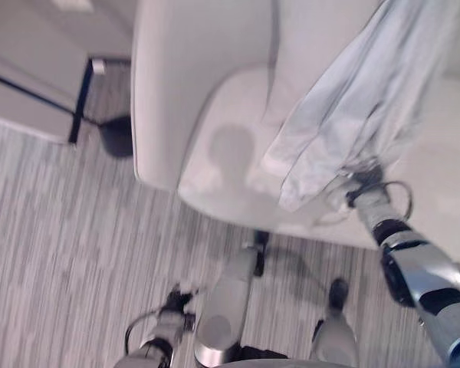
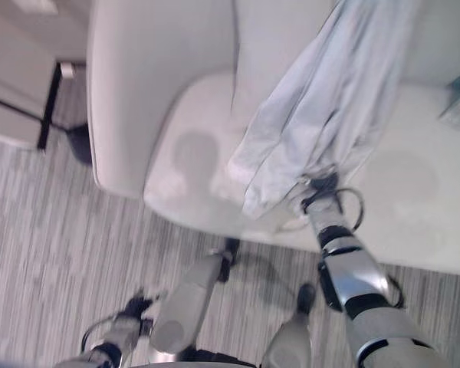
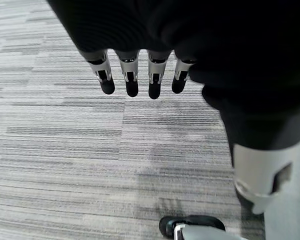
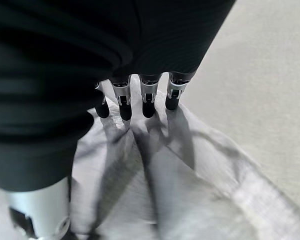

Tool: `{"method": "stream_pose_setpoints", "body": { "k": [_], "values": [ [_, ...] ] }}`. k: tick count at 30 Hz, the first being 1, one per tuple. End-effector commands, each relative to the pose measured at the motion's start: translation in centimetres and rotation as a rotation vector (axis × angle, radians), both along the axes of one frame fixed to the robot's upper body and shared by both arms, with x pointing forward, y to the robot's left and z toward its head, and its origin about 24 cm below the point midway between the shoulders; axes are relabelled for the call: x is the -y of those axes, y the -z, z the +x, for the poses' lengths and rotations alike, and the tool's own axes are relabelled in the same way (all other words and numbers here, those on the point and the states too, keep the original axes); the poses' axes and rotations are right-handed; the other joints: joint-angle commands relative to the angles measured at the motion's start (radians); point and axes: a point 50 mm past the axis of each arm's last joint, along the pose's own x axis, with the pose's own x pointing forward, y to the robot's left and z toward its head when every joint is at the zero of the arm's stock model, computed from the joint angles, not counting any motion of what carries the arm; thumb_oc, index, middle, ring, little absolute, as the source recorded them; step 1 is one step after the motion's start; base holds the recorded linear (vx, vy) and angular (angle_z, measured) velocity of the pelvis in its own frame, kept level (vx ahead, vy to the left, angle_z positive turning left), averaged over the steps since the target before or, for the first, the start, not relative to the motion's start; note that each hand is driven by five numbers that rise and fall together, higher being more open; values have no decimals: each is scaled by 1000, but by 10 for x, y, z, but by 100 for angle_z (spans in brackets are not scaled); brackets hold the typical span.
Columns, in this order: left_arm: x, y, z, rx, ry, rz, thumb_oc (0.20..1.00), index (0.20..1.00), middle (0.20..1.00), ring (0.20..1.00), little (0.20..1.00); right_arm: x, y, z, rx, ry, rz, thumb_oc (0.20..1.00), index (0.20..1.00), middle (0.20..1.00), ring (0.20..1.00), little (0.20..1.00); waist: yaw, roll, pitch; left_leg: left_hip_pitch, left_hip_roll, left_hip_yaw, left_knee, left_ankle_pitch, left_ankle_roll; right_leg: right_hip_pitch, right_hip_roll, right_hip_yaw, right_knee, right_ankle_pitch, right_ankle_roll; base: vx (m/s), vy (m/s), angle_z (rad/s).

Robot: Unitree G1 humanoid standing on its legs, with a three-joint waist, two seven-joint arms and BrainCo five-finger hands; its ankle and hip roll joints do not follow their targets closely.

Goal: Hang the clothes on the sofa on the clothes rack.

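The light blue-grey garment (image 1: 345,107) is lying draped across the seat of the pale sofa (image 1: 215,92), its lower edge hanging toward the front of the cushion. The right robot hand (image 1: 366,184) is sitting right at that lower edge — from its wrist camera the fingers (image 4: 148,102) are pointing slantwise down over the cloth, relaxed, not pinching anything. The left robot hand (image 3: 140,75) is hanging low over the striped grey carpet (image 3: 65,150), fingers straight and spread a little, holding nothing.
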Motion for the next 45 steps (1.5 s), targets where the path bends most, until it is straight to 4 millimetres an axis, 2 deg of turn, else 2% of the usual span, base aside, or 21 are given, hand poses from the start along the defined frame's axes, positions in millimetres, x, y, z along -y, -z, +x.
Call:
{"method": "stream_pose_setpoints", "body": {
  "k": [1,6,9,10,11,12,14,18,20,22,23,26,30,32,34,36,38,40,41,43,45],
  "values": [
    [-9,12,-30,-82,26,79,1000,1000,1000,1000,1000,0,-44,14,146,3,-45,1000,1000,1000,1000,1000,46,52,-28,-18,160,-120,-80,159,-203,113,-3,11,26,94,15,19,102,-7],
    [-8,7,-23,-30,35,94,1000,1000,1000,1000,1000,-9,-47,20,117,-7,-21,1000,1000,1000,1000,1000,68,48,-28,-118,178,-130,21,143,-205,61,4,1,34,107,14,-13,53,-12],
    [-9,3,-19,16,11,93,1000,1000,1000,1000,1000,-12,-48,22,55,-35,-21,1000,1000,1000,1000,1000,103,40,-28,-211,212,-159,96,119,-229,26,4,-35,-7,125,17,-26,-2,-32],
    [-8,2,-17,25,13,92,1000,1000,1000,1000,1000,-12,-54,24,49,-46,-37,752,752,752,752,752,107,32,-28,-225,215,-164,99,124,-231,19,4,-39,-14,131,18,7,-29,-26],
    [-8,2,-16,28,12,91,1000,1000,1000,1000,1000,-12,-56,24,52,-48,-38,200,200,200,200,200,106,32,-28,-230,215,-166,100,124,-231,16,5,-39,-15,132,18,-10,-15,-19],
    [-8,2,-16,28,12,91,1000,1000,1000,1000,1000,-12,-56,25,52,-48,-38,200,200,200,200,200,105,33,-28,-231,215,-166,101,124,-231,16,6,-39,-15,132,18,24,-10,-8],
    [-8,5,-24,17,31,104,1000,1000,1000,1000,1000,-19,-70,31,-21,-144,-199,200,200,200,200,200,119,3,-28,-242,233,-178,92,110,-242,22,14,-46,-35,139,18,28,-21,-4],
    [-9,8,-32,-7,28,100,1000,1000,1000,1000,1000,-28,-81,36,1,-207,-264,200,200,200,200,200,108,-27,-28,-225,243,-188,84,92,-251,27,25,-41,-38,139,20,15,-39,0],
    [-8,6,-27,0,27,99,1000,1000,1000,1000,1000,-31,-85,38,16,-232,-288,200,200,200,200,200,98,-42,-28,-221,239,-188,75,95,-251,23,28,-36,-36,142,21,1,-43,-18],
    [-9,6,-27,-3,26,100,1000,1000,1000,1000,1000,-35,-83,38,15,-252,-299,200,200,200,200,200,92,-50,-28,-216,237,-188,71,97,-252,22,27,-36,-34,142,22,11,-56,-1],
    [-11,5,-24,-7,17,107,1000,1000,1000,1000,1000,-45,-73,38,15,-301,-298,200,200,200,200,200,74,-71,-28,-192,236,-191,61,91,-256,30,31,-22,-27,141,19,14,-60,2],
    [-13,4,-22,-6,19,114,1000,1000,1000,1000,1000,-46,-67,37,19,-310,-279,200,200,200,200,200,63,-83,-28,-176,231,-190,43,94,-257,32,30,-19,-22,137,18,7,-63,12],
    [-21,4,-21,-30,3,132,1000,1000,1000,1000,1000,-49,-36,28,47,-283,-69,200,200,200,200,200,32,-111,-28,-130,225,-188,-5,94,-262,40,35,-19,-5,123,12,-13,-75,5],
    [-27,7,-29,-70,-23,134,1000,1000,1000,1000,1000,-57,-13,17,94,-287,96,200,200,200,200,200,18,-128,-28,-81,224,-180,-30,85,-267,61,33,-21,5,113,7,9,-91,0],
    [-30,9,-33,-92,-43,131,1000,1000,1000,1000,1000,-59,-6,10,136,-288,168,200,200,200,200,200,9,-141,-28,-60,218,-175,-52,96,-267,62,27,-20,12,113,7,-1,-58,-9],
    [-40,13,-46,-150,-91,135,1000,1000,1000,1000,1000,-67,5,-15,282,-312,385,200,200,200,200,200,-19,-163,-28,13,213,-159,-84,90,-270,99,16,-17,29,98,3,31,-62,-10],
    [-44,13,-49,-167,-105,137,1000,1000,1000,1000,1000,-69,3,-24,343,-323,451,200,200,200,200,200,-24,-173,-28,45,206,-150,-104,100,-268,112,6,-21,38,94,5,18,-36,2],
    [-52,11,-48,-174,-126,146,1000,1000,1000,1000,1000,-75,-17,-40,513,-377,557,200,200,200,200,200,-38,-182,-28,143,194,-127,-149,102,-265,170,-11,-26,60,81,2,59,-28,-15],
    [-52,11,-48,-174,-126,147,1000,1000,1000,1000,1000,-75,-17,-41,513,-376,557,200,200,200,200,200,-37,-185,-28,146,191,-125,-158,109,-263,169,-14,-26,59,84,3,80,15,-15],
    [-62,7,-47,-159,-151,151,1000,1000,1000,1000,1000,-83,-50,-46,656,-452,557,200,200,200,200,200,-48,-190,-82,219,181,-91,-200,117,-257,208,-36,-44,73,79,1,100,39,-12],
    [-64,5,-46,-130,-177,143,1000,1000,1000,1000,1000,-82,-69,-47,721,-474,509,200,200,200,200,200,-50,-187,-128,264,174,-66,-221,117,-255,244,-50,-65,80,73,-1,97,59,-15]
  ]
}}
